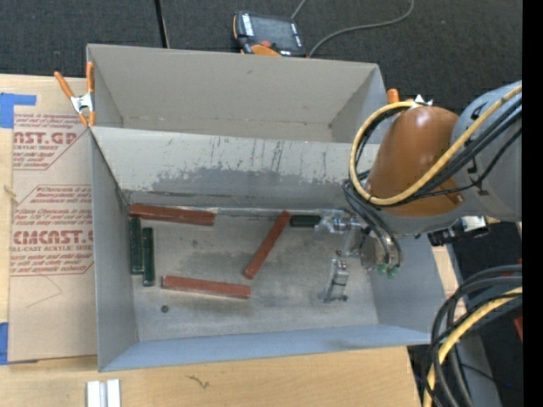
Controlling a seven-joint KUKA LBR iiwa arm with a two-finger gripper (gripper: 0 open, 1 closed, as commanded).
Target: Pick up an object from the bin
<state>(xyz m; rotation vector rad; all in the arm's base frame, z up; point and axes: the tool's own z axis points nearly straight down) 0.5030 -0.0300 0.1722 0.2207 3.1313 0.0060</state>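
Note:
My gripper (338, 278) hangs low over the bin floor at the right side, above bare metal with nothing seen in it. Nearest to its left, a red-brown stick (266, 244) lies slanted in the middle of the bin. A small dark green piece (304, 221) lies by the back wall, just up and left of the gripper. Another red-brown stick (206, 287) lies flat toward the front, left of centre.
A third red-brown stick (172, 215) lies along the back wall at the left. A dark green bar (140, 250) rests against the left wall. The arm with its orange cover and cables reaches over the bin's right rim.

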